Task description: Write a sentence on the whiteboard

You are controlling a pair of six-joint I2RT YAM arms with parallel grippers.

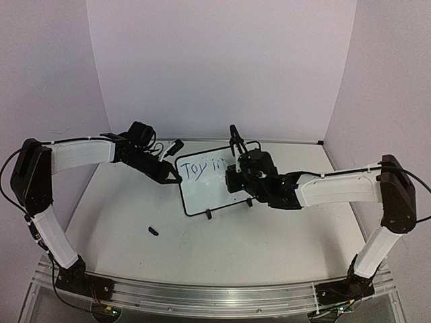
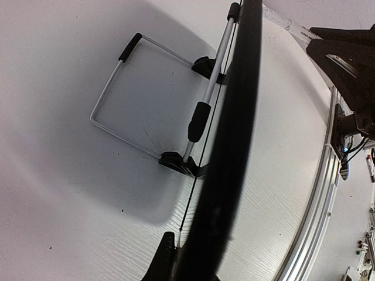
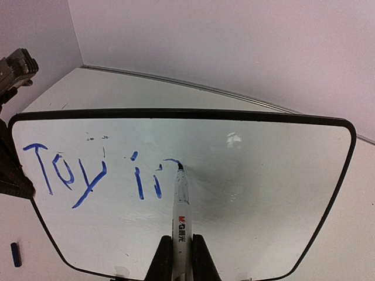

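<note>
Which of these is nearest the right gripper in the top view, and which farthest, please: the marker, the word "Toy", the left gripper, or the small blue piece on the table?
1. The marker, held in the right gripper itself.
2. The word "Toy", on the left part of the whiteboard.
3. The left gripper, at the whiteboard's left edge.
4. The small blue piece, on the table, front left.

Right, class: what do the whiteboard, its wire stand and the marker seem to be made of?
Whiteboard: glossy white coated face, shown by the glare spot; thin black frame, probably plastic. Wire stand: silvery bent metal rod with black sleeves, perhaps rubber. Marker: smooth white barrel with printed logo, likely plastic.
</note>
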